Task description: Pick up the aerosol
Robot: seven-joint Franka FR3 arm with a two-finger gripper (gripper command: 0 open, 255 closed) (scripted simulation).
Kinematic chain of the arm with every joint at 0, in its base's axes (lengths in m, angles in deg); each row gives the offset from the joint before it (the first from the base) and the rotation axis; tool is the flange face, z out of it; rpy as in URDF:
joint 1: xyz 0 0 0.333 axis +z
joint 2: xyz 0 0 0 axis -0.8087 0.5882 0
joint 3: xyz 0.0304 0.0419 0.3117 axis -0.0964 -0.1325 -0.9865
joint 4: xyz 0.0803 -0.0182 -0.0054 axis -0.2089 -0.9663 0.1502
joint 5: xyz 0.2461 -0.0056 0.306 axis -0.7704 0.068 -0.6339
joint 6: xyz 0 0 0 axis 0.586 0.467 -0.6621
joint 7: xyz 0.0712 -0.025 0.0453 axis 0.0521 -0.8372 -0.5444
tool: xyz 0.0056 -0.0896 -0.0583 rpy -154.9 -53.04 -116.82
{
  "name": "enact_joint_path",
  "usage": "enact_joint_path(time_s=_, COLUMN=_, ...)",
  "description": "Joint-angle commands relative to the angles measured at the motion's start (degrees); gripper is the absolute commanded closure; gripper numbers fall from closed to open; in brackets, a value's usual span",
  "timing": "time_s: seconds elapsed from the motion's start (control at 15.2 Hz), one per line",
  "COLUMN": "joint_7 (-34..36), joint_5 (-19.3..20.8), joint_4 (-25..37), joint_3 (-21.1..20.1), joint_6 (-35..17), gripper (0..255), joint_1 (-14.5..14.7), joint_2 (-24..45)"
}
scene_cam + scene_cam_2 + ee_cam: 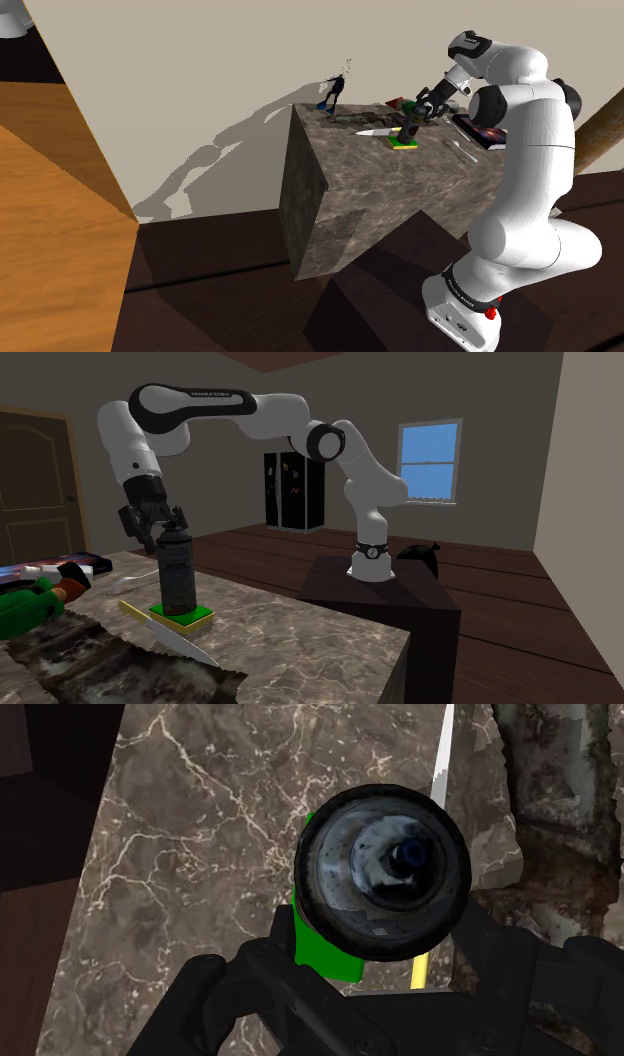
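Note:
A dark aerosol can [176, 577] stands upright on a green and yellow sponge [180, 618] on the marble counter [300, 642]. My gripper [155, 527] hangs right over the can's top, fingers open and reaching down on either side of its cap without clasping it. In the wrist view the can's round top [380, 874] sits just beyond the gripper [378, 932], with the green sponge [325, 949] showing under it. From the shoulder view the can [409, 125] is near the counter's middle, under the gripper [428, 103].
A yellow-handled knife [165, 634] lies beside the sponge. A green and red toy [35, 602] and a flat book [50, 567] lie at the second exterior view's left. A small dark figure [333, 92] stands at the counter's far corner.

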Motion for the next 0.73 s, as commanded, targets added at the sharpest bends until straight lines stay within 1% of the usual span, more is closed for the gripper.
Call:
enact_joint_path(time_s=0.0, joint_7=0.0, joint_5=0.0, joint_4=0.0, joint_3=0.0, joint_6=0.0, gripper=255, joint_1=0.0, joint_2=0.0)
enact_joint_path(time_s=0.13, joint_7=0.0, joint_5=0.0, joint_4=0.4, joint_3=0.0, joint_6=0.1, gripper=255, joint_1=-0.1, joint_2=0.2)
enact_joint_path(time_s=0.66, joint_7=2.8, joint_5=0.0, joint_4=6.8, joint_3=-0.3, joint_6=5.6, gripper=255, joint_1=-1.6, joint_2=0.4)
